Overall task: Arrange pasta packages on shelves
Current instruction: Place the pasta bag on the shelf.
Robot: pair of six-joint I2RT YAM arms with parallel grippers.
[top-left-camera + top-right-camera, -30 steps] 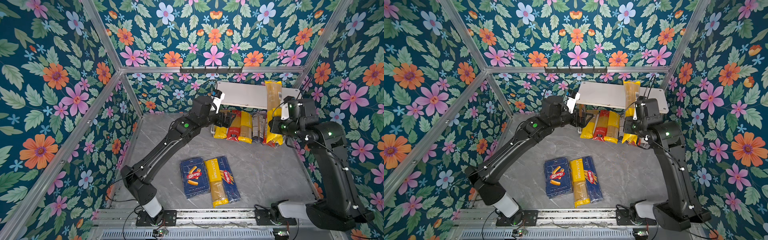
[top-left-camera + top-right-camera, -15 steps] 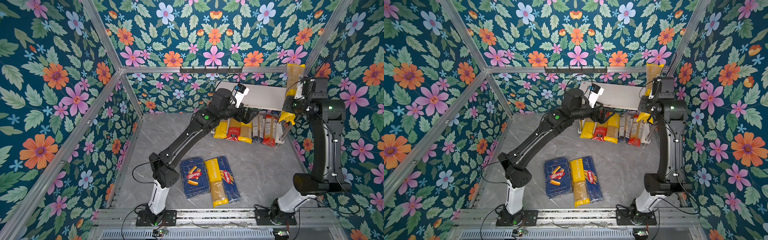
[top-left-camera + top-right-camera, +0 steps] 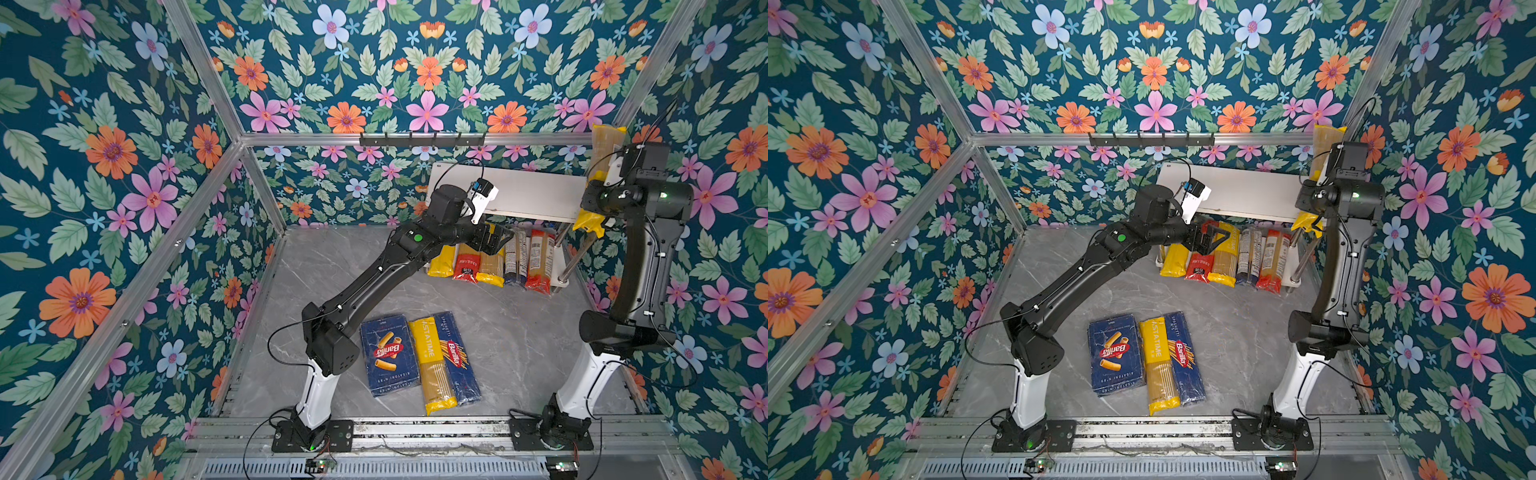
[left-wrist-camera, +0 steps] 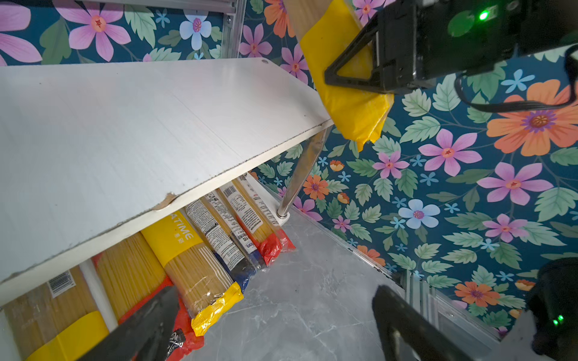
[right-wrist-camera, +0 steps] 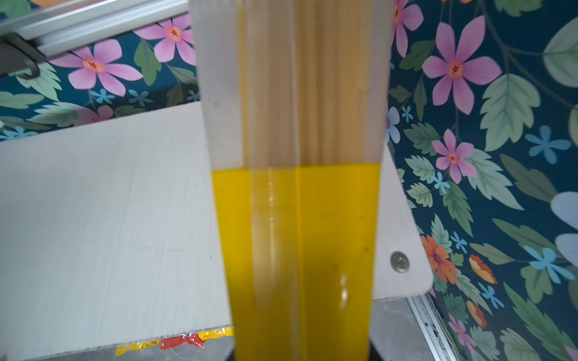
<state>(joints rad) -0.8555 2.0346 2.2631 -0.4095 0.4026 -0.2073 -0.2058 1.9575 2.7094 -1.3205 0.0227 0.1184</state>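
A yellow spaghetti bag was clamped in the right hand, lifted clear of everything below and standing steeply on end at the right end of the shelves. Its yellow lower end hung just beside the corner of the white top board; whether it touched the board could not be told. On the lower board a row of five spaghetti bags lay side by side, their ends sticking out over the front edge. The left hand hovered just in front of that row, its fingers spread wide and holding nothing. Well apart from the shelves, on the grey marble surface, lay a wide Barilla rigatoni pack, a yellow Pastatime bag and a narrow Barilla spaghetti pack, side by side and touching.
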